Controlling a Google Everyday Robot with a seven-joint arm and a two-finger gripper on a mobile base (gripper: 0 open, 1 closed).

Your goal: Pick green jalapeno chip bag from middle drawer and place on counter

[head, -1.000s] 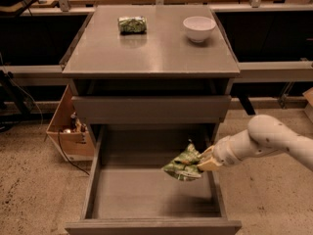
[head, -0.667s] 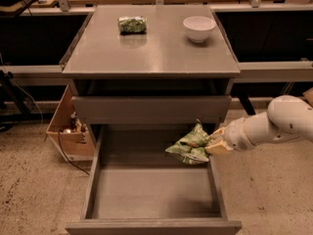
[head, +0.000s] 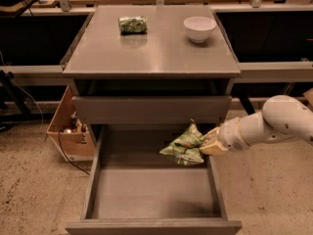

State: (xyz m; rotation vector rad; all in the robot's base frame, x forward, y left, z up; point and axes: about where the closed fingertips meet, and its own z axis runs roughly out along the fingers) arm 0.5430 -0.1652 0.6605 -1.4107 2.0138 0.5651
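Observation:
The green jalapeno chip bag (head: 184, 146) is a wrinkly green foil bag with pale lettering, hanging in the air over the right side of the open middle drawer (head: 154, 195). My gripper (head: 209, 142) comes in from the right on a white arm and is shut on the bag's right end. The bag is level with the drawer's upper rim, just below the closed drawer front above. The grey counter (head: 151, 45) is the cabinet top above.
On the counter stand a white bowl (head: 199, 28) at the back right and a small green block-shaped packet (head: 133, 24) at the back middle. A cardboard box (head: 71, 129) sits on the floor left of the cabinet. Wooden workbenches run behind.
My gripper has lifted the chip bag up out of the drawer, from near its floor to rim height.

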